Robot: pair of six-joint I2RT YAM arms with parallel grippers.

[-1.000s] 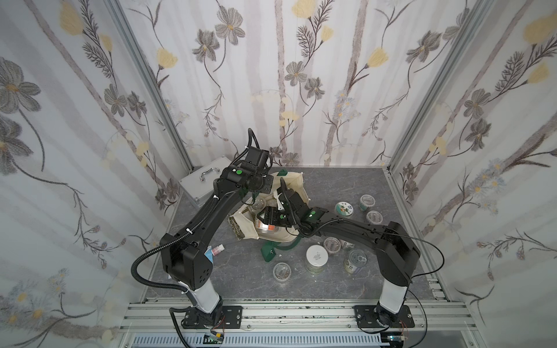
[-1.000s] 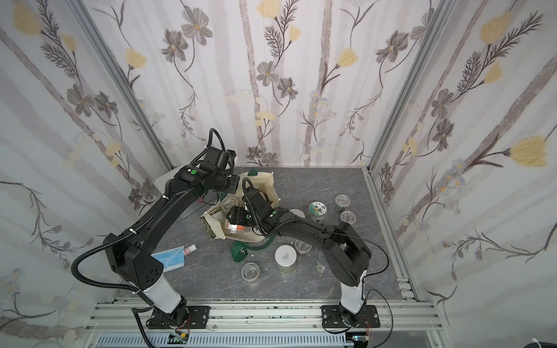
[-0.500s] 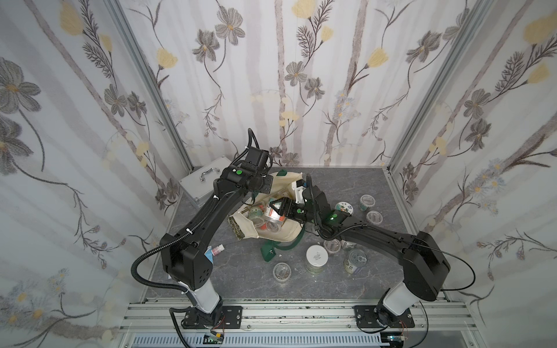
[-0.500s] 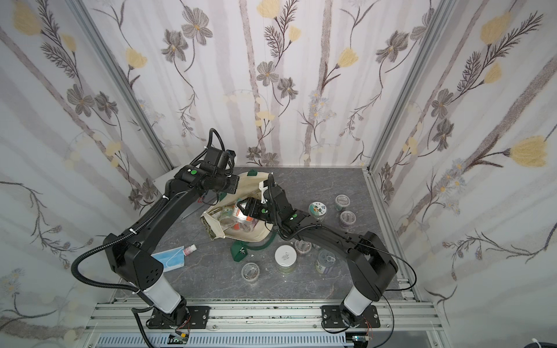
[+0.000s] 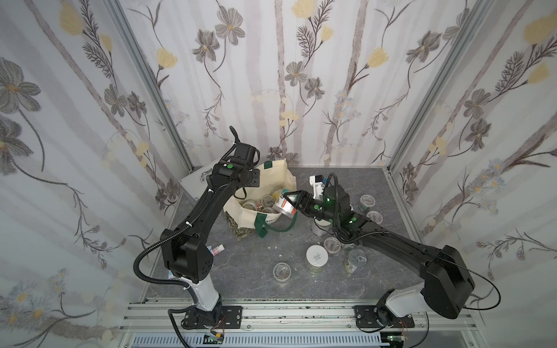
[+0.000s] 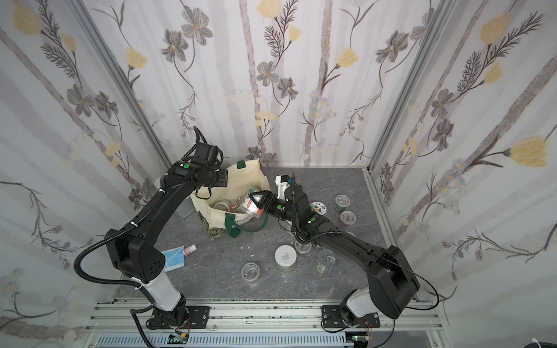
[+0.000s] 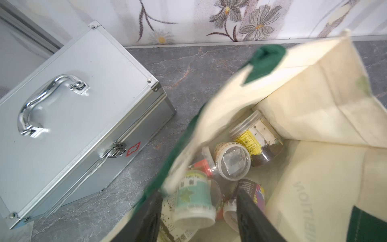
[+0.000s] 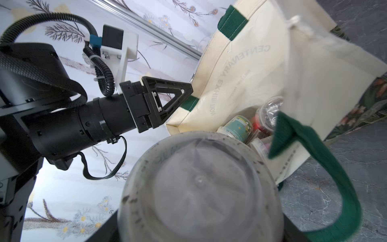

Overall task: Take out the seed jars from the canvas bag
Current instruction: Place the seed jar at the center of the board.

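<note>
Right gripper clamping tilted seed jar, at canvas bag rim

The words "CENTENARY EXHIBITION" run across the cream bag, while a red cross marks the front of the case.

Your black left gripper points down from a raised arm, jaws spread wide. Your black right gripper, arm stretched low, is clamped on a clear plastic seed jar.
</note>
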